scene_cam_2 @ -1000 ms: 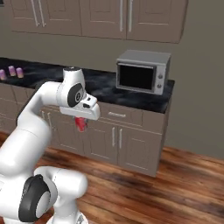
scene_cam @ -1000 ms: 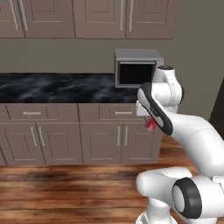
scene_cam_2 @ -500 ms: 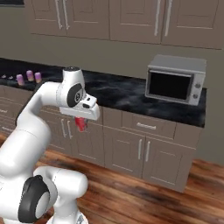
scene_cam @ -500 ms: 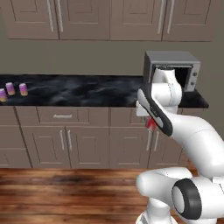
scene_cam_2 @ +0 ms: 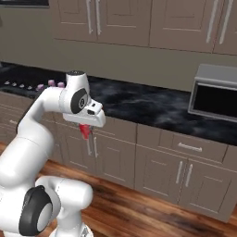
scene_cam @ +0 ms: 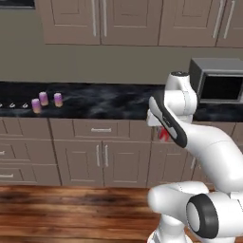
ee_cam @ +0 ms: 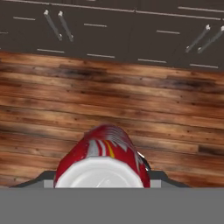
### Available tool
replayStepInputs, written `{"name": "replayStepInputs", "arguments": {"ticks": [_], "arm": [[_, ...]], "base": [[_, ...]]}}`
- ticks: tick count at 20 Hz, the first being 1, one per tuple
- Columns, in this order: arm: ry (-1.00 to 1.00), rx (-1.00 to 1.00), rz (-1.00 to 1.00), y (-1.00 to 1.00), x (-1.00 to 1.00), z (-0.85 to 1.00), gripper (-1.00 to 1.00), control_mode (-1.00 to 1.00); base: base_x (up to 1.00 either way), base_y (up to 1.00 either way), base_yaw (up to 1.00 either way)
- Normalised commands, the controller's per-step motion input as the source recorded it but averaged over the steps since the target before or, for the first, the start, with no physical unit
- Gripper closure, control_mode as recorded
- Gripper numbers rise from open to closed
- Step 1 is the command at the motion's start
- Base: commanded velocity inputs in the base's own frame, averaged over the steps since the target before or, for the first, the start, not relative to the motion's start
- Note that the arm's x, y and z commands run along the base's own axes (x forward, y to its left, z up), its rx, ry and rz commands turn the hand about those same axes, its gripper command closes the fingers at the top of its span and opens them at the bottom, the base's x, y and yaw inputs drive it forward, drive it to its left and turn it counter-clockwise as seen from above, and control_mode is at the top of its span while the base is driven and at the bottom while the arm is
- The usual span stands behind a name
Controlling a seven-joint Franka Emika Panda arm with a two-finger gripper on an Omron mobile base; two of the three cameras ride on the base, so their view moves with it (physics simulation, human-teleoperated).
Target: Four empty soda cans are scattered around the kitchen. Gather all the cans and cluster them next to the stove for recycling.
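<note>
Red can (ee_cam: 103,162): pinched in the gripper (scene_cam_2: 85,131), lower middle of the hand view, above the floor.
Purple cans (scene_cam: 45,101): three close together on the counter, middle left of the left base view.
Counter (scene_cam: 109,104): black marbled top over grey-brown cabinets (scene_cam: 102,159).
Microwave (scene_cam_2: 215,97): grey, on the counter at right.
Floor (ee_cam: 109,109): brown wood planks.
Upper cabinets (scene_cam_2: 139,21): along the wall at top.

base driven left, purple cans (scene_cam: 44,101) nearer
</note>
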Motion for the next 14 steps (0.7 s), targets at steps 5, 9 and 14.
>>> {"name": "replayStepInputs", "arguments": {"ticks": [5, 9, 14], "arm": [[0.0, 0.0, 0.0, 0.0, 0.0, 0.0, 1.0, 1.0], [0.0, 0.0, 0.0, 0.0, 0.0, 0.0, 1.0, 1.0], [0.0, 0.0, 0.0, 0.0, 0.0, 0.0, 1.0, 1.0]], "base": [[0.53, 0.64, 0.05], [0.52, 0.61, 0.04], [0.49, 0.59, 0.02]]}}
